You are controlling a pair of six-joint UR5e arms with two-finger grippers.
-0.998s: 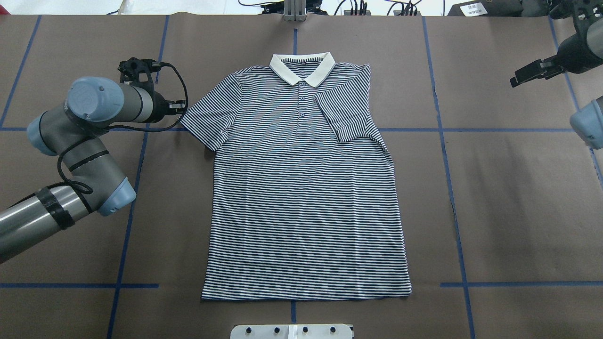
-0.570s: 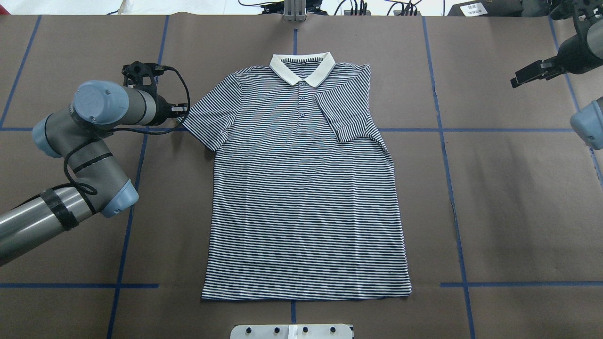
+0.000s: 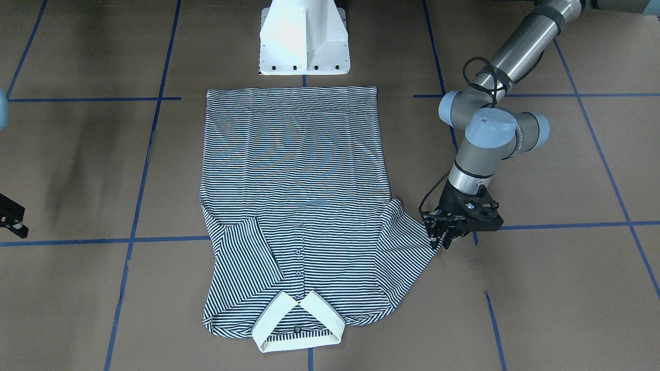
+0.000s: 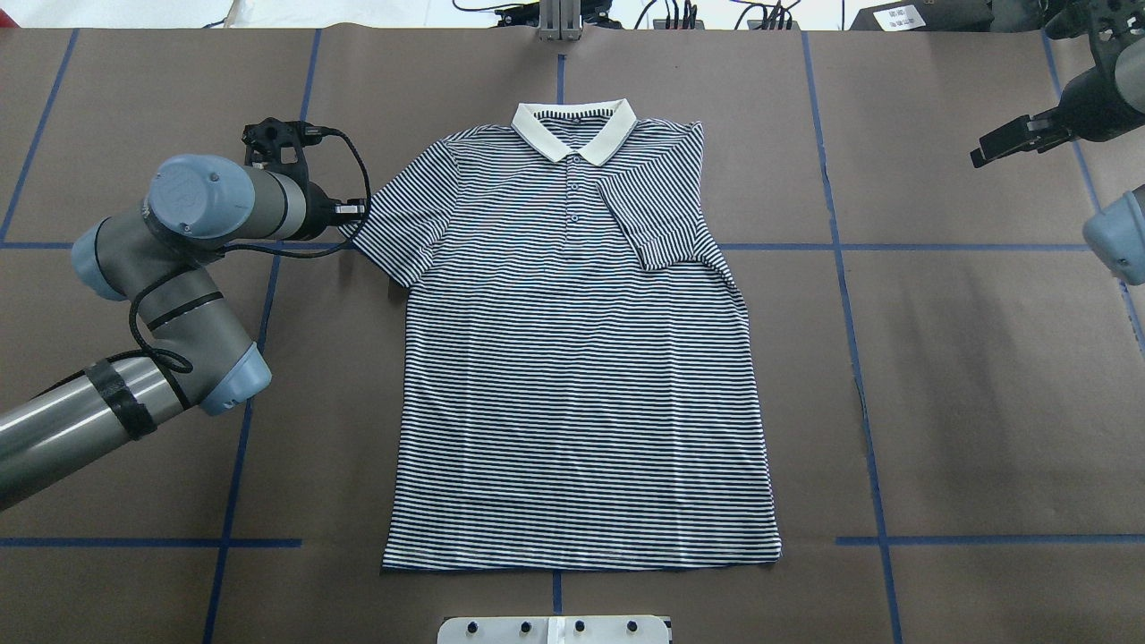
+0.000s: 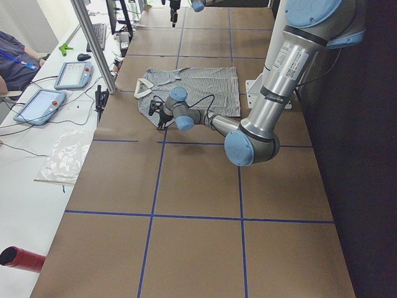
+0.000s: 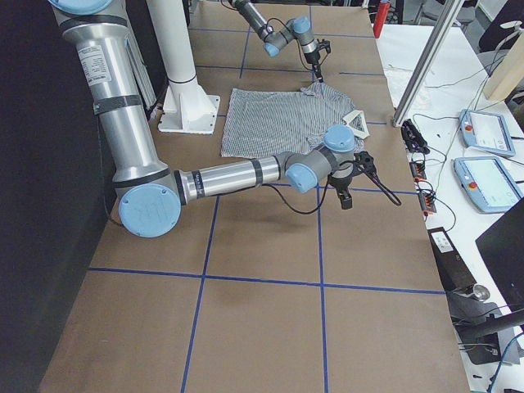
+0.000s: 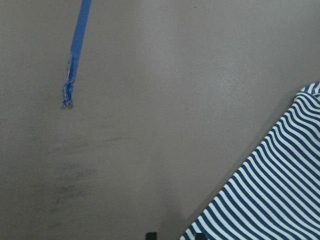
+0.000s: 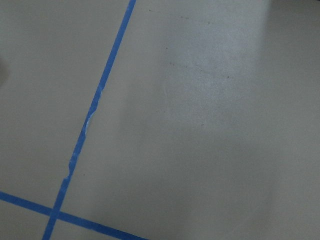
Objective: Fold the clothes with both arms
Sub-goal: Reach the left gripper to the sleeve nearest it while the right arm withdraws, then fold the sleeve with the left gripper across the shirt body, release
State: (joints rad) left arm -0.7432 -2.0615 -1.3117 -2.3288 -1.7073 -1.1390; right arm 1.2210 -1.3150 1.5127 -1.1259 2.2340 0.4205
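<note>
The striped polo shirt lies flat and front-up on the brown table, its cream collar at the far side. One sleeve is folded in over the chest. The other sleeve lies spread out. My left gripper sits low at that sleeve's outer tip, also seen in the front view. Its jaws stand slightly apart and the sleeve corner lies beside one fingertip in the left wrist view. My right gripper is open and empty, far off the shirt at the table's far right.
The white pedestal base stands at the shirt's hem edge. Blue tape lines grid the brown table cover. A metal post and cables sit beyond the collar. Tablets lie on the side bench.
My left arm has barely moved, its gripper closing at the tip of the spread sleeve. The right gripper and the shirt have stayed almost still.
</note>
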